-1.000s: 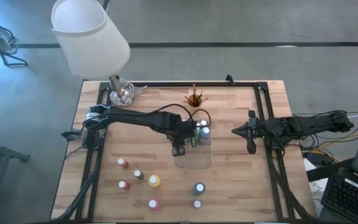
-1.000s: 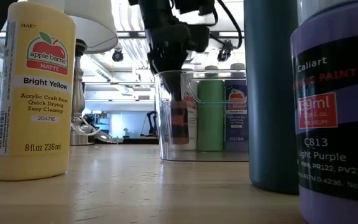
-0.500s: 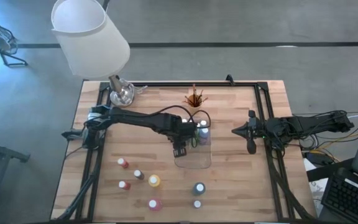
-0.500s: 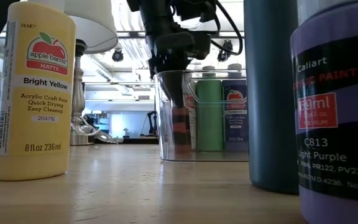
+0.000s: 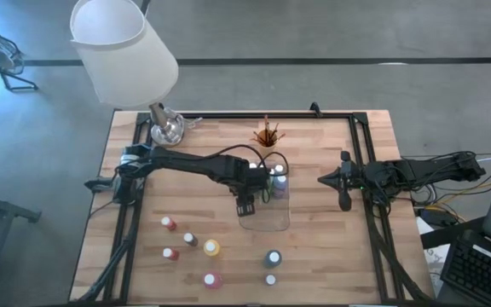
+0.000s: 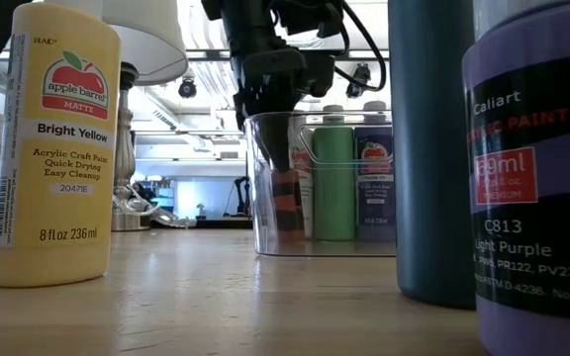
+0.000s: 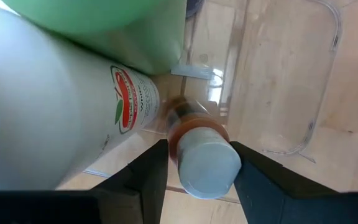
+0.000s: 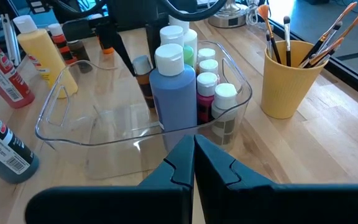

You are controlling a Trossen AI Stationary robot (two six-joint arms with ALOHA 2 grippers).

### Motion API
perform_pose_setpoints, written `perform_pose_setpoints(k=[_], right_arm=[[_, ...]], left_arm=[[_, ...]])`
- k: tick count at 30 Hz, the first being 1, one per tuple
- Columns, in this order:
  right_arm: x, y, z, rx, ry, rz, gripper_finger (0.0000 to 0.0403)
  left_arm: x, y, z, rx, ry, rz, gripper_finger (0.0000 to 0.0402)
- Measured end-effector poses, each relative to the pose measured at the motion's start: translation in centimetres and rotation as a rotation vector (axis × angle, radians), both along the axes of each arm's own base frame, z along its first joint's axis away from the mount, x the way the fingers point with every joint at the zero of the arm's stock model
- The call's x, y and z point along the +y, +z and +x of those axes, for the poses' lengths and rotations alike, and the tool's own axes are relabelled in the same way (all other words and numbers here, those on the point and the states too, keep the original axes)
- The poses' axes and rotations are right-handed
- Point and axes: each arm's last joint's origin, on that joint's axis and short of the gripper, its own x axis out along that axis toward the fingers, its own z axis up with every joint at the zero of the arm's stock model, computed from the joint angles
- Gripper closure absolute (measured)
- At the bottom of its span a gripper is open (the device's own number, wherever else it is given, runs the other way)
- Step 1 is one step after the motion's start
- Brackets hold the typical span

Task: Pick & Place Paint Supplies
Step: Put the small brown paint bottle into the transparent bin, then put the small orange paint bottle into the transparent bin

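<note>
A clear tray [image 5: 268, 218] stands mid-table with several paint bottles [image 5: 278, 179] upright at its far end: blue [image 8: 169, 93], green [image 6: 335, 183], white ones. My left gripper [image 7: 197, 169] reaches down into the tray, its fingers on either side of a small orange-brown bottle with a grey cap [image 7: 207, 163], which stands on the tray floor by the left wall [image 6: 287, 198]. More bottles stand loose on the near table [image 5: 211, 248]. Brushes [image 8: 316, 37] stick up from a yellow cup [image 8: 284, 78]. My right gripper [image 8: 193, 155] waits shut to the tray's right [image 5: 324, 180]. My left gripper comes from above, slanting down, with one finger [image 7: 153, 171] on each side of the small bottle's grey cap [image 7: 191, 177]. Whether the fingers touch the cap, I cannot tell. The bottle stands upright on the tray floor.
Loose bottles on the near table: reds [image 5: 169, 223], brown [image 5: 189, 240], pink [image 5: 212, 279], teal [image 5: 273, 257], yellow [image 6: 55, 148] and purple [image 6: 537, 178] close to the low camera. A lamp [image 5: 122, 47] overhangs the far left corner. The tray's near half is bare.
</note>
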Motion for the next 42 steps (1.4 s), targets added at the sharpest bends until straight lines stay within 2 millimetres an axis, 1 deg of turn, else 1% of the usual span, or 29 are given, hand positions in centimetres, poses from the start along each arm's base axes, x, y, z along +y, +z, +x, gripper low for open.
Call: perform_pose_setpoints(k=[8,15,18,20,24,27,31,36,40,42], right_arm=[[0.0,0.0,0.0,0.0,0.0,0.0,0.0394],[0.0,0.0,0.0,0.0,0.0,0.0,0.0394],[0.0,0.0,0.0,0.0,0.0,0.0,0.0394],[0.0,0.0,0.0,0.0,-0.001,0.0,0.0394],[0.0,0.0,0.0,0.0,0.0,0.0,0.0394],[0.0,0.0,0.0,0.0,0.0,0.0,0.0394],[0.0,0.0,0.0,0.0,0.0,0.0,0.0394],[0.0,0.0,0.0,0.0,-0.001,0.001,0.0394],[0.0,0.0,0.0,0.0,-0.001,0.002,0.0394],[0.0,0.0,0.0,0.0,-0.001,0.002,0.0394]], left_arm=[[0.1,1.1,0.4,-0.041,-0.031,0.011,0.0229],[0.1,1.1,0.1,-0.005,-0.031,0.015,0.0221],[0.1,1.7,-0.2,0.024,-0.028,0.023,0.022],[0.1,2.3,-0.1,0.013,-0.026,0.027,0.022],[0.1,3.8,0.2,-0.021,-0.036,0.033,0.022],[0.1,5.3,0.0,-0.017,-0.04,0.034,0.0221],[0.1,8.0,-0.9,0.018,-0.015,0.025,0.022],[-0.6,11.5,-2.4,0.041,0.059,0.041,0.0223],[-1.5,13.5,-3.7,0.058,0.122,0.071,0.0223],[-2.1,14.3,-4.1,0.022,0.133,0.069,0.0223]])
